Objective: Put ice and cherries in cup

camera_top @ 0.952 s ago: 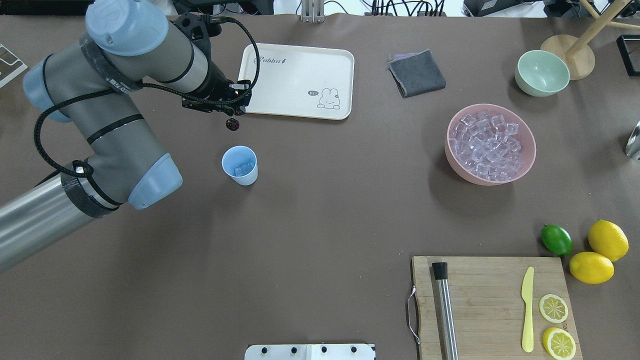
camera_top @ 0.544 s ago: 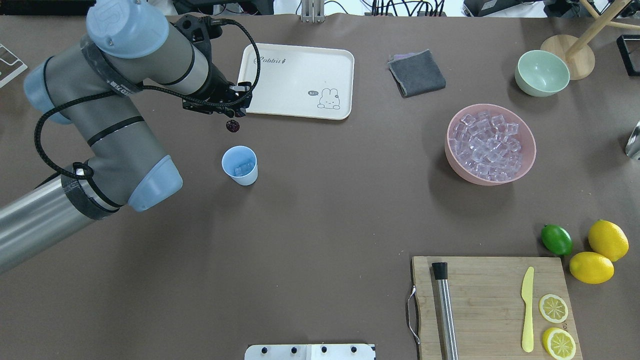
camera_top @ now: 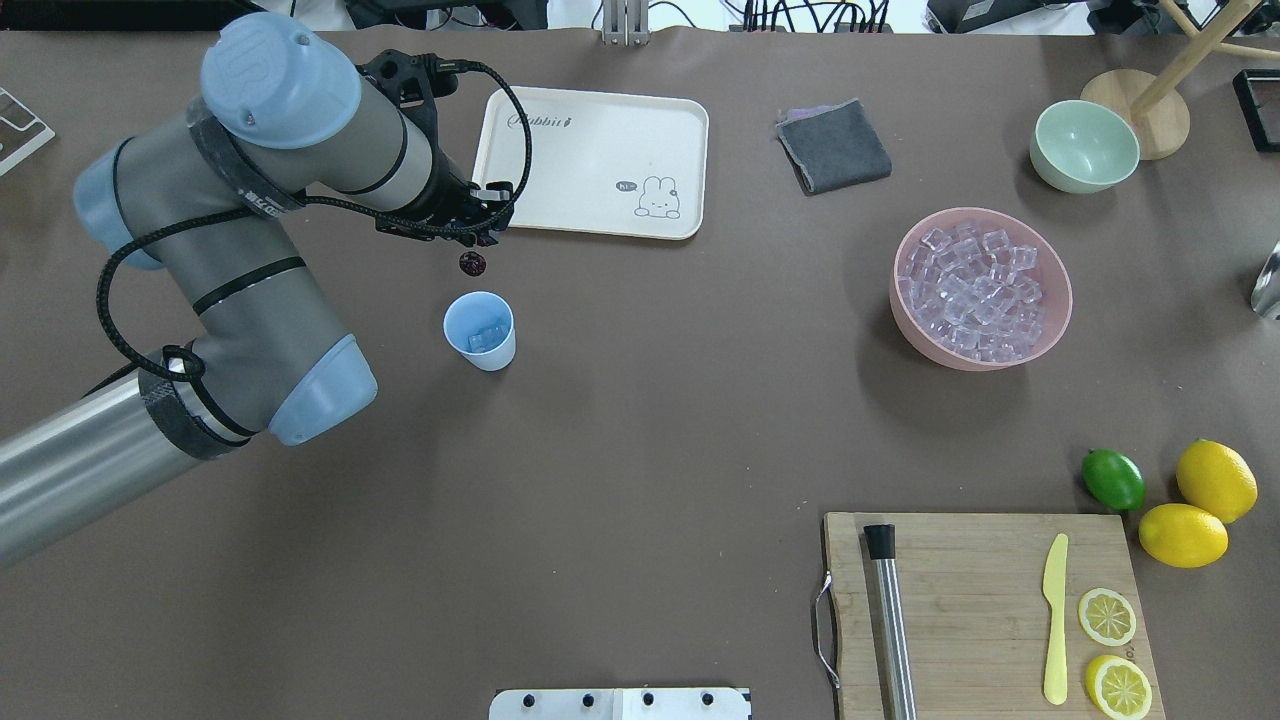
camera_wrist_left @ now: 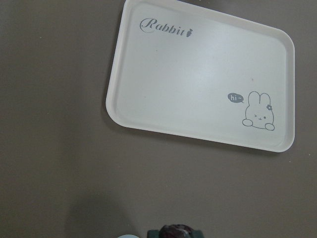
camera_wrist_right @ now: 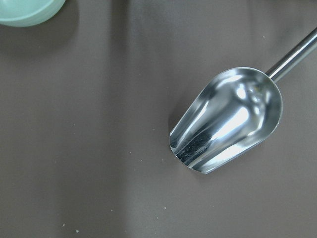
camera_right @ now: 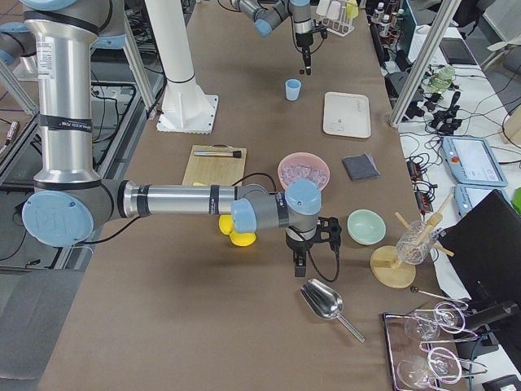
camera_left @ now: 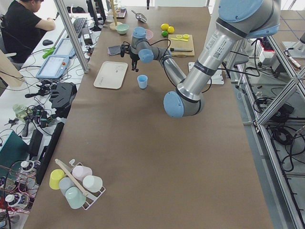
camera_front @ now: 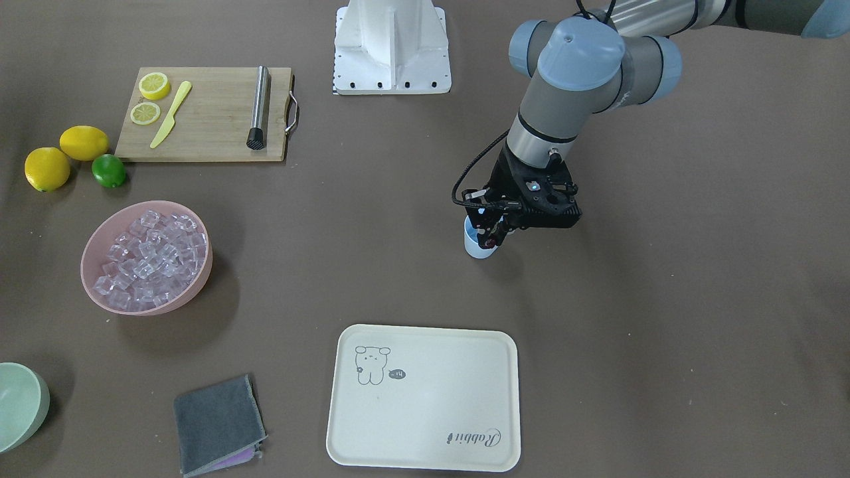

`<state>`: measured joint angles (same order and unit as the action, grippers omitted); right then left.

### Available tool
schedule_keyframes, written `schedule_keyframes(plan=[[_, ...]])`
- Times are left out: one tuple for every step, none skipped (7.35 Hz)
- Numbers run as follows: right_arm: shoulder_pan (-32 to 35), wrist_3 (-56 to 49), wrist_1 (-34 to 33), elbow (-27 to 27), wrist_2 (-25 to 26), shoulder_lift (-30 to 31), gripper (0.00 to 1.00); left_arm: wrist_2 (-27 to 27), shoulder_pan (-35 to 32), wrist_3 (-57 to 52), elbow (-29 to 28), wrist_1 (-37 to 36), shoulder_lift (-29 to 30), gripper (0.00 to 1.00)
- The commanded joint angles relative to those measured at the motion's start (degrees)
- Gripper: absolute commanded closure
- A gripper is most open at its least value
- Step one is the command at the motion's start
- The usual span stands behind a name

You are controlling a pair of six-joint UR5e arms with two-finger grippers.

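Observation:
The light-blue cup (camera_top: 480, 330) stands upright left of centre with a few ice cubes (camera_top: 487, 337) inside. More ice (camera_top: 975, 290) fills the pink bowl (camera_top: 905, 300). My left gripper (camera_top: 483, 236) is shut on a dark cherry (camera_top: 471, 263), which hangs above the table just beyond the cup, between it and the tray. In the front-facing view the gripper (camera_front: 495, 232) partly hides the cup (camera_front: 473, 244). The cherry shows at the bottom edge of the left wrist view. My right gripper (camera_right: 298, 259) hovers by the metal scoop (camera_wrist_right: 225, 121); I cannot tell whether it is open.
A cream rabbit tray (camera_top: 595, 165) lies beyond the cup. A grey cloth (camera_top: 833, 145), a pale green bowl (camera_top: 1084, 145), a lime (camera_top: 1113, 478), lemons (camera_top: 1215, 478) and a cutting board (camera_top: 985, 610) with a knife and muddler lie on the right.
My left arm has shifted right and a little nearer, carrying the hanging cherry closer to the cup. The cup and everything else have stayed put.

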<state>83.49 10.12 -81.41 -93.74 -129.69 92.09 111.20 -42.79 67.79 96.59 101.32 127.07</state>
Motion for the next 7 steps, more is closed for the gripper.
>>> schedule_keyframes(plan=[[-0.26, -0.37, -1.21, -0.04, 0.66, -0.68, 0.00, -1.42, 1.03, 0.15, 1.57, 0.28, -1.99, 0.68], [-0.26, -0.37, -1.21, 0.14, 0.67, -0.86, 0.00, -3.34, 2.95, 0.15, 3.06, 0.28, -3.66, 0.68], [-0.17, -0.37, -1.21, 0.14, 0.93, -0.86, 0.00, -3.54, 3.32, 0.15, 3.25, 0.28, -3.76, 0.68], [-0.26, -0.37, -1.21, 0.14, 1.10, -0.86, 0.00, -3.54, 3.41, 0.15, 3.26, 0.28, -3.85, 0.68], [-0.17, -0.37, -1.21, 0.14, 1.19, -0.77, 0.00, -3.54, 3.41, 0.15, 3.26, 0.28, -3.85, 0.65], [-0.17, -0.37, -1.30, 0.14, 1.28, -0.77, 0.00, -3.54, 3.41, 0.06, 3.26, 0.37, -3.85, 0.20], [-0.17, -0.37, -1.30, 0.14, 1.54, -0.77, 0.00, -3.54, 3.41, 0.06, 3.34, 0.37, -3.94, 0.03]])
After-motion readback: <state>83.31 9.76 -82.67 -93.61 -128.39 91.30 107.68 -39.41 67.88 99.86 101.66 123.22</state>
